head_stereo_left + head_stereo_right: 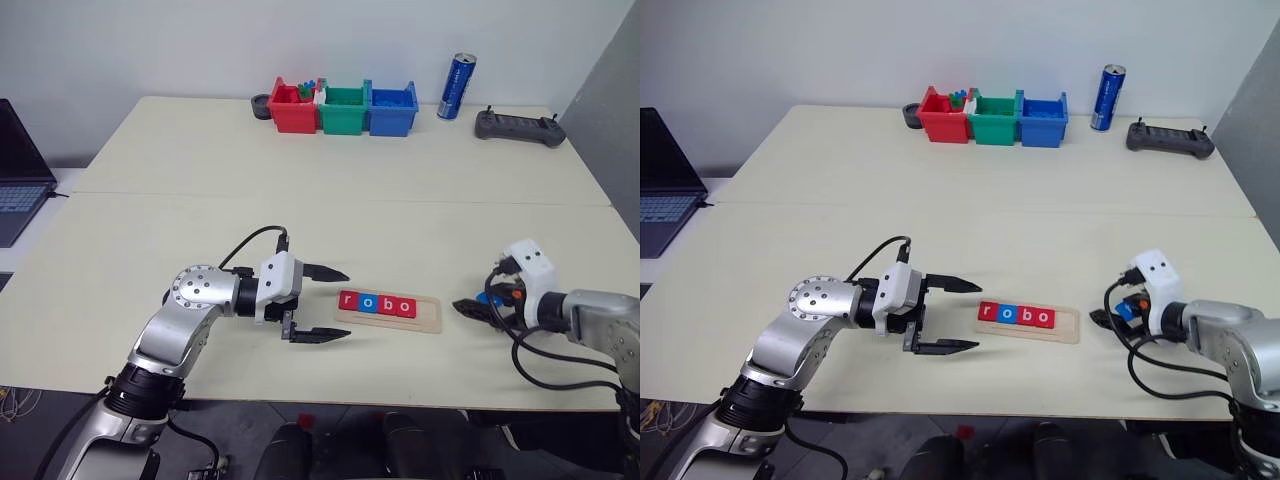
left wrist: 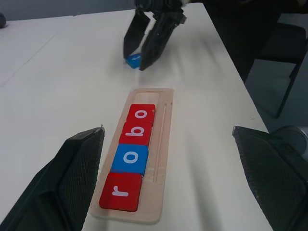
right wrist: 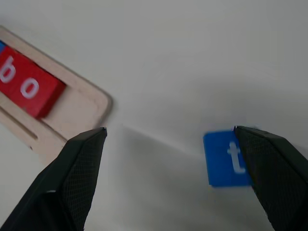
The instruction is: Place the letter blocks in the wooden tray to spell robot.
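On the left, the left gripper [image 1: 328,302] hangs just above the table with its two black fingers spread wide. It holds nothing. It sits just beside the left end of the tray [image 1: 428,322] and points along it.

In the middle lies the tray, a long pale wood strip flat on the table [image 1: 300,190]. Four blocks [image 2: 130,158] sit in it, side by side and touching. They read r, o, b, o: red, blue, red, red. The last spot, at the right end, is bare wood.

On the right, the right gripper [image 1: 478,308] is low over the table, near the right end of the tray but not touching it. Its fingers are spread too, and nothing is pinched yet. The blue t block [image 3: 227,158] lies flat on the table by one finger. From its own camera the block looks more between the two fingers than under that one, but the view is a bit blurred, so I am not sure.

So the job is nearly done. I think the next step is picking up the t. To do it well, the right gripper should slide over until the block sits in the middle of the gap. Then it should go down, squeeze the edges softly and lift straight up. It should put the t flat in the bare spot, next to the last o, the right way up like the others. It must not bump the tray.
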`<state>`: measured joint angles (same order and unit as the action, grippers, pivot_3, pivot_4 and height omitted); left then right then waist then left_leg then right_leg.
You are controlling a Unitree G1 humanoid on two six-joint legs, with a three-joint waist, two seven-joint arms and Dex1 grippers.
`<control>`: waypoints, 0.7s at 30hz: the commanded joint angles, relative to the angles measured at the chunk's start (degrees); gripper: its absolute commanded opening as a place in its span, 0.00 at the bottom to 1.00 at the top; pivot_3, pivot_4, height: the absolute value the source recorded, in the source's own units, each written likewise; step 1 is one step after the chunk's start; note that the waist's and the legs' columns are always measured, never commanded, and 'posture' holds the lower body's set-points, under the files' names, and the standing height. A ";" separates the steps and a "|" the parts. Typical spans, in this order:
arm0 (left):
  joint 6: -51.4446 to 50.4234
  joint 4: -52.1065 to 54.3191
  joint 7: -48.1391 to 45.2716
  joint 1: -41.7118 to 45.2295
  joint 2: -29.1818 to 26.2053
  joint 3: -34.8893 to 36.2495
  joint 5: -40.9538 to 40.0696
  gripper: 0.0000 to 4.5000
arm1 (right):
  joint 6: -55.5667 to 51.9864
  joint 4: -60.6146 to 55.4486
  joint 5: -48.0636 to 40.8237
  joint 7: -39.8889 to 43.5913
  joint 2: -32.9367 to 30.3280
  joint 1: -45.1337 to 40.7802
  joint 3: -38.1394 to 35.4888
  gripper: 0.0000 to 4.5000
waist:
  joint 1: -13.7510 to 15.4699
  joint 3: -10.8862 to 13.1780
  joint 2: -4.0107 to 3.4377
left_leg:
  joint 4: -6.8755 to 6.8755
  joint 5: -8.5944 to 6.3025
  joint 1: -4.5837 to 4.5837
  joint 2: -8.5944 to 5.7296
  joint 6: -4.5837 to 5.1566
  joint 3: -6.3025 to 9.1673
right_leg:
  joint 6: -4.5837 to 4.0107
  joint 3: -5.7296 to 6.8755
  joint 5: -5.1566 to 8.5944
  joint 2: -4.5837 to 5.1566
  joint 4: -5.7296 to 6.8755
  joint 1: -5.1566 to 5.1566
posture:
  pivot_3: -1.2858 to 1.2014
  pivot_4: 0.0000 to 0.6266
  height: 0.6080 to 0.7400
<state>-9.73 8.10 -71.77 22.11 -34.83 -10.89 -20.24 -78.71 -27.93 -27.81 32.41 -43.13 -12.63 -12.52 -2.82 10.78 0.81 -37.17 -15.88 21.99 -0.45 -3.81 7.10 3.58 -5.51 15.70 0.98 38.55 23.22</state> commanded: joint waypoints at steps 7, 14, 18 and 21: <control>0.28 0.48 -0.29 0.59 0.14 0.44 -0.60 1.00 | 5.06 0.16 0.60 -1.54 -1.33 0.48 -1.71 1.00 | -0.36 0.00 0.00 | -0.01 0.00 -0.07 0.03 0.00 -0.02 | 0.00 -0.02 0.00 -0.04 0.08 -0.01 | 0.52 0.24 1.00; 0.16 0.68 -0.18 0.41 -0.03 0.57 -0.60 1.00 | 9.28 3.85 1.79 -0.94 -3.39 0.87 1.12 1.00 | -0.30 0.00 0.00 | -0.01 0.00 -0.06 0.02 0.00 -0.01 | 0.00 -0.01 0.00 -0.03 0.06 -0.01 | 0.52 0.24 1.00; 0.20 0.36 -0.01 0.70 0.02 0.58 -0.39 1.00 | 11.23 6.49 2.31 -0.44 -3.40 1.43 2.79 1.00 | -0.30 0.00 0.00 | -0.01 0.00 -0.06 0.03 0.00 -0.02 | 0.00 -0.02 0.00 -0.03 0.07 -0.01 | 0.52 0.24 1.00; 0.17 0.37 0.11 0.71 -0.05 0.66 -0.31 1.00 | 11.57 8.06 1.70 -0.31 -2.48 0.82 3.11 1.00 | -0.32 -0.01 0.03 | -0.02 0.00 -0.06 0.03 0.00 -0.03 | -0.01 -0.03 0.00 -0.03 0.07 -0.02 | 0.52 0.24 1.00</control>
<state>-9.77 7.82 -71.83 22.14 -34.73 -10.90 -20.22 -67.90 -20.22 -25.97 31.70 -45.85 -11.33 -9.35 -3.14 10.76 0.83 -37.20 -15.87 21.92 -0.42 -3.81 7.08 3.57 -5.54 15.70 0.95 38.62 23.20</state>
